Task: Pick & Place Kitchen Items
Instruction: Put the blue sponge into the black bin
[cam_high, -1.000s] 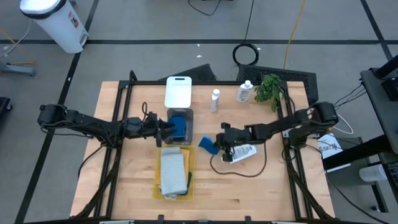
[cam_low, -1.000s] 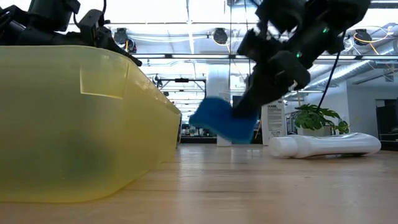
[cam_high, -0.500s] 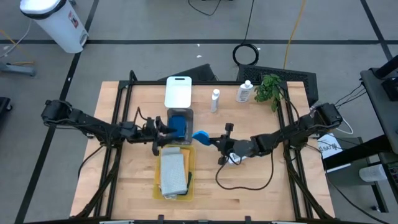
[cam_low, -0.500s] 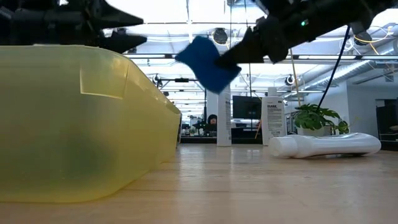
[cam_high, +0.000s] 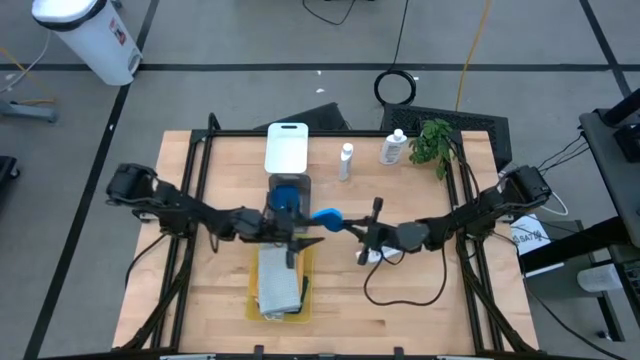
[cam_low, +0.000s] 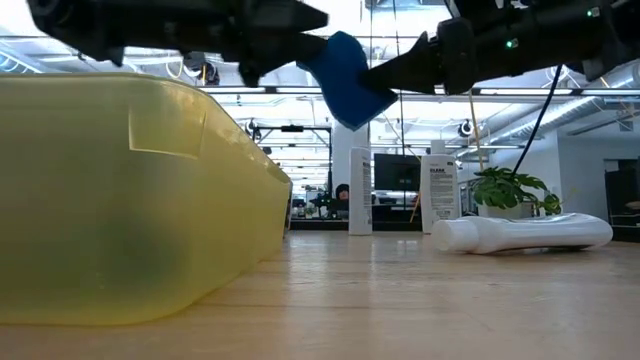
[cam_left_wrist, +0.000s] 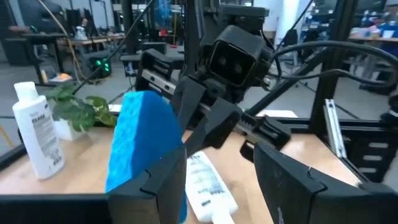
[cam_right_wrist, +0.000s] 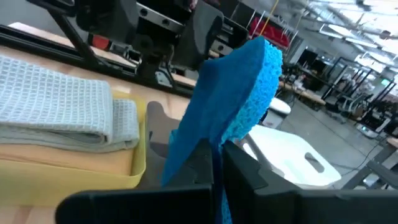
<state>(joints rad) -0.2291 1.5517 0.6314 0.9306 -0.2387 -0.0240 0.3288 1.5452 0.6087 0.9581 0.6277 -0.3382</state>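
A blue wavy-edged sponge (cam_high: 325, 215) hangs in the air at the table's middle, just off the right side of the grey tray (cam_high: 288, 181). My right gripper (cam_high: 341, 222) reaches in level from the right and is shut on it. My left gripper (cam_high: 307, 232) comes level from the left and is open, close against the sponge (cam_left_wrist: 140, 137). The sponge stands beside its one finger (cam_left_wrist: 163, 186), outside the gap. More blue sponges (cam_high: 288, 200) lie in the grey tray. A white bottle (cam_low: 520, 232) lies on its side on the table. My right gripper pinches the sponge by one edge (cam_right_wrist: 208, 135) between its two fingers, which point level from the table's right. The rest of the sponge (cam_right_wrist: 239, 93) stands up beyond the fingertips, tilted and lifted clear of the table. Whether my left gripper touches the sponge I cannot tell.
The yellow tray (cam_high: 252, 290) with a folded grey cloth (cam_high: 278, 275) sits near the table's front, below my left gripper. A white tray (cam_high: 287, 148), two upright white bottles (cam_high: 346, 160) (cam_high: 393, 148) and a green plant (cam_high: 432, 140) stand along the far edge.
My right gripper has lifted the sponge off the table and tipped from slanting down to level. My left gripper has swung from beside the grey tray toward the table's right, up to the sponge, rolling as it went.
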